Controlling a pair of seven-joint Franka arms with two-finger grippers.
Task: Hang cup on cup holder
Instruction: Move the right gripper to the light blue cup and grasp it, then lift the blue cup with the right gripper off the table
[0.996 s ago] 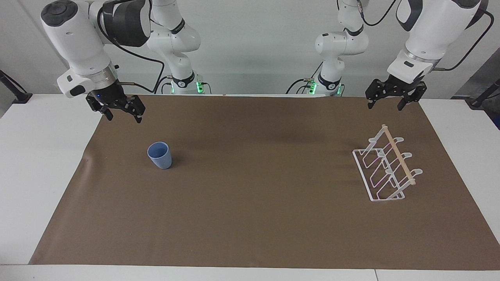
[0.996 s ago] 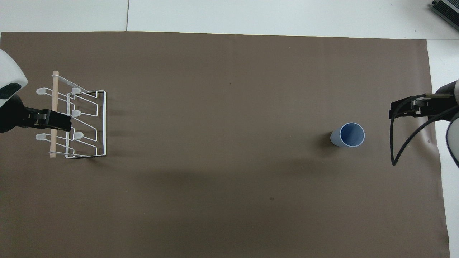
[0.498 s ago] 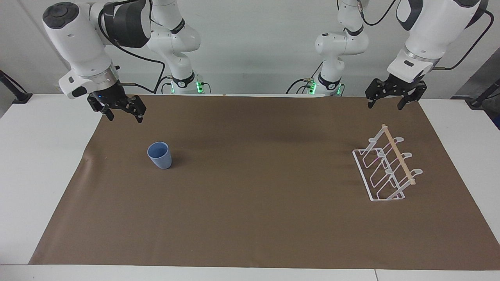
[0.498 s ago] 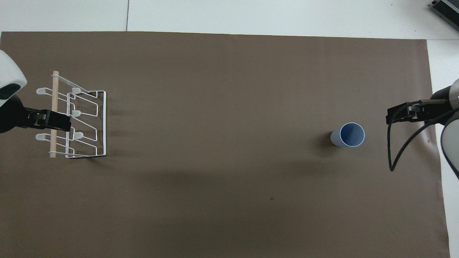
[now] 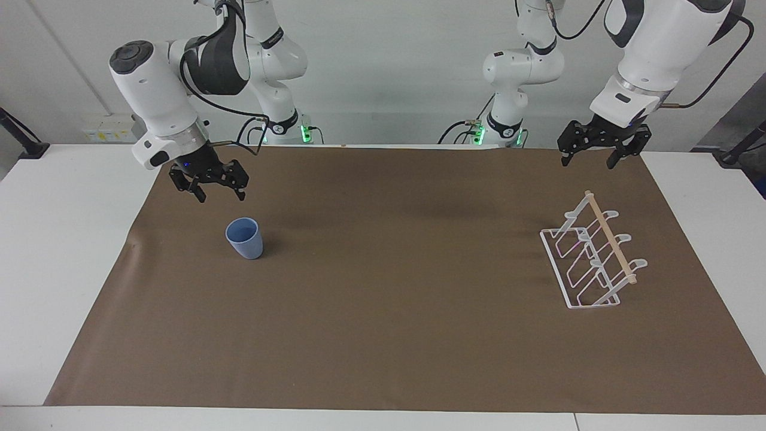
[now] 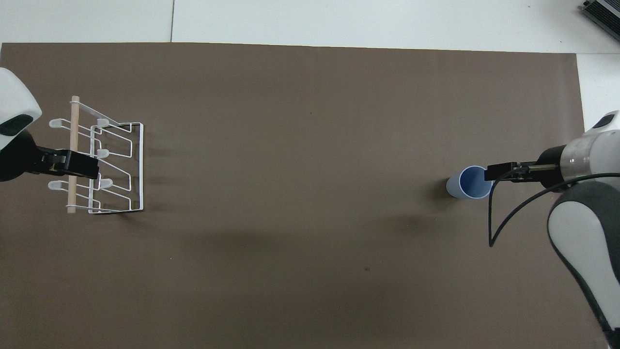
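The right gripper hangs in the air with its fingers spread apart and nothing between them. In the overhead view its tip overlaps the rim of the cup, but the facing view shows it raised above the brown paper mat, clear of the cup and not touching it. A black cable loops down from its wrist.

The left gripper waits up in the air near the mat's edge at the left arm's end of the table, fingers also parted and empty. From overhead it covers part of the cup holder's rod, though the facing view shows it well above the rack.

The cup is a small light-blue tumbler standing upright on the mat, mouth up, toward the right arm's end of the table. The cup holder, a white wire rack with looped prongs and a pale wooden rod along its top, stands well apart from it at the left arm's end, with no cup on any prong.

Overhead, both arms are cut off at the picture's edges.
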